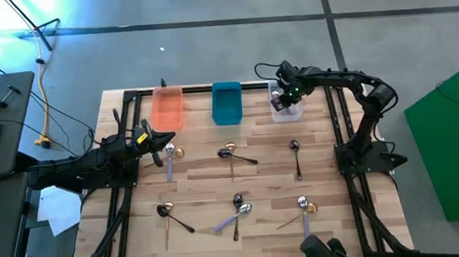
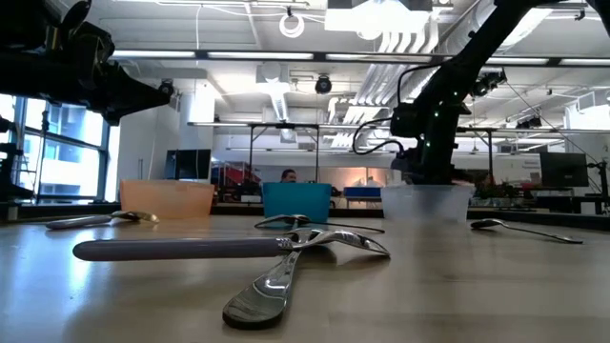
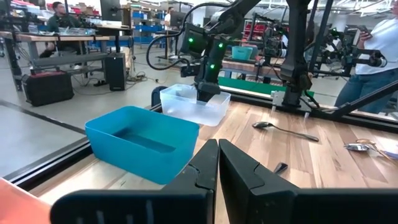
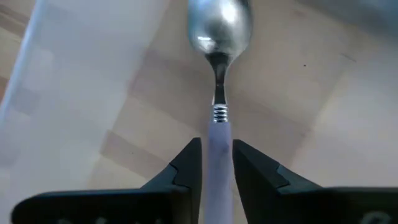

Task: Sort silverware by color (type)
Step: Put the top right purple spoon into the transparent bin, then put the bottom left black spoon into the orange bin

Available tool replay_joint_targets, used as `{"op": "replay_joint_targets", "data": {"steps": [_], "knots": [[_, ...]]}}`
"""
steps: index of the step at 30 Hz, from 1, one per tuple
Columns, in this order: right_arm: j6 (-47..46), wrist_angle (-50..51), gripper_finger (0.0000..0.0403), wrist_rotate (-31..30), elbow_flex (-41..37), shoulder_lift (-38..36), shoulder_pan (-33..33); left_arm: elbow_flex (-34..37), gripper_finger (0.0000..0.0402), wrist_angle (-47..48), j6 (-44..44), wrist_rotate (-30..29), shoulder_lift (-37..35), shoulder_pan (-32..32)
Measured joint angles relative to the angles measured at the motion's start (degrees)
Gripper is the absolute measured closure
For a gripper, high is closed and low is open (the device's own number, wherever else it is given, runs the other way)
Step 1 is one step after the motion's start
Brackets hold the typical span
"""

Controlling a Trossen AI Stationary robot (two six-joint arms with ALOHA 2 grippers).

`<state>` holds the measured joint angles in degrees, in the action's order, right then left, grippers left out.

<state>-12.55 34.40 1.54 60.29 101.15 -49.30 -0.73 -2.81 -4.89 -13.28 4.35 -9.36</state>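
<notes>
Right wrist view shows us a lavender-handled spoon (image 4: 219, 74) just let go, its handle loose between the opening right gripper (image 4: 217, 163) fingers, in the clear bin (image 1: 286, 107). We see the left gripper (image 1: 165, 138) closed and empty, hovering near the orange bin (image 1: 166, 108), other spoons scattered on the table (image 1: 266, 183).

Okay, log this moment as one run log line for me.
right gripper: opening, lavender-handled spoon released in clear bin | left gripper: shut, empty, near orange bin | spoons left on table
</notes>
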Motion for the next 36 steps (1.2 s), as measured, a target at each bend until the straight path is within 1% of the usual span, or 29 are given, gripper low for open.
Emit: {"op": "replay_joint_targets", "data": {"steps": [5,8,11,15,17,18,21,22,23,26,29,31,34,36], "knots": [[1.5,0.6,0.028,0.1,0.0,-1.6,0.1,0.0,0.0396,0.3,-0.6,0.0,0.0,0.0],[3.5,4.9,0.0263,0.5,0.8,-3.8,0.4,0.0,0.0396,0.3,-0.9,0.0,0.0,0.0],[4.9,8.9,0.0267,-1.1,1.8,-7.5,1.3,0.0,0.0396,0.1,-1.0,0.0,0.0,0.0],[7.8,8.0,0.03,-8.1,0.1,-15.0,4.5,0.0,0.0396,0.0,-2.0,0.0,0.0,0.0],[8.7,4.6,0.0325,-10.0,-2.4,-19.3,6.4,0.0,0.0396,0.1,-2.0,0.3,0.0,0.0],[9.0,1.8,0.0339,-10.0,-4.4,-21.7,7.3,0.0,0.0397,0.3,-2.0,1.0,0.0,0.0],[9.9,-9.0,0.0385,-9.9,-11.9,-29.1,10.3,0.0,0.0397,0.3,-0.7,3.5,0.0,0.0],[10.1,-12.5,0.0393,-9.9,-14.8,-31.4,11.4,0.0,0.0397,0.3,-0.6,4.1,0.0,0.0],[10.3,-15.8,0.0397,-9.9,-17.7,-33.8,12.6,0.0,0.0397,0.2,-0.5,4.3,0.1,0.0],[12.8,-25.9,0.0389,-9.2,-26.2,-40.8,16.9,0.0,0.0397,-0.2,0.0,4.3,0.2,0.0],[13.3,-34.5,0.0389,-4.7,-32.3,-46.5,20.3,0.0,0.0397,-0.1,0.5,4.5,1.0,0.0],[10.7,-37.6,0.0393,-1.3,-33.8,-49.3,21.5,0.0,0.0397,-0.5,1.2,6.4,2.0,0.0],[6.4,-37.2,0.0397,4.6,-33.2,-51.6,21.8,0.0,0.0397,-1.7,0.1,9.3,4.6,0.0],[4.9,-37.1,0.0398,5.5,-32.2,-52.6,22.3,0.0,0.0397,-2.3,-2.0,10.7,6.8,0.0]]}}
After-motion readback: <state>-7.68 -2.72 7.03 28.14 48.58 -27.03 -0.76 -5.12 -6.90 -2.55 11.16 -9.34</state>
